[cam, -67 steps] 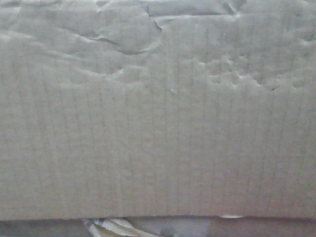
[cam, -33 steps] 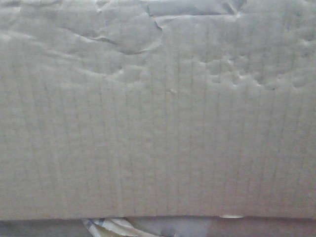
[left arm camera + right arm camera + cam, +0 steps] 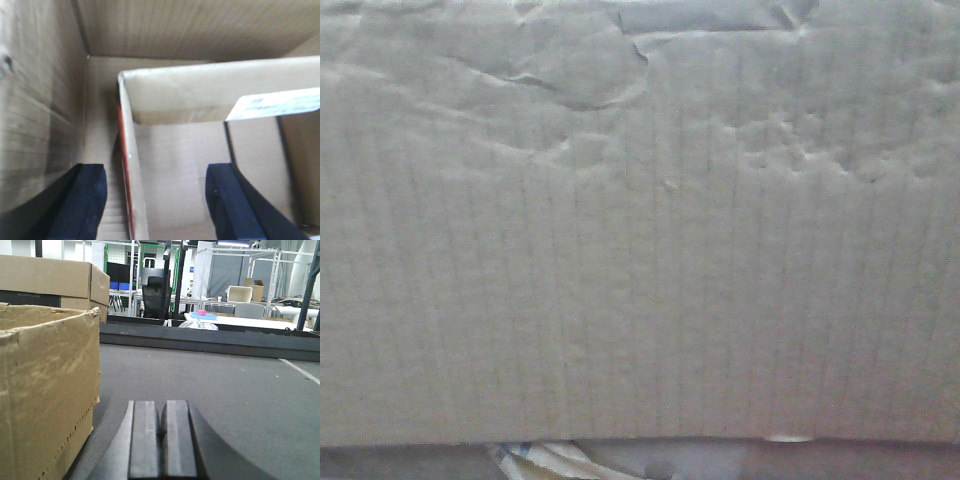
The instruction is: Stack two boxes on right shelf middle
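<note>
A tan cardboard box [image 3: 640,250] with a creased, dented side fills the whole front view. In the left wrist view my left gripper [image 3: 155,200] is open, its dark fingers [image 3: 82,200] standing on either side of a thin box wall [image 3: 131,165] with a red edge; this wall sits inside a larger carton [image 3: 40,100]. In the right wrist view my right gripper [image 3: 161,435] is shut with nothing in it, low over dark grey carpet [image 3: 225,385]. A tan box [image 3: 45,385] stands just to its left. The right shelf middle is out of view.
Another cardboard carton [image 3: 50,277] sits behind the near box. A raised dark ledge [image 3: 210,340] bounds the carpet at the back. Beyond it are a black office chair [image 3: 152,295], white tables and metal frames. A white label strip [image 3: 275,104] hangs on the inner box.
</note>
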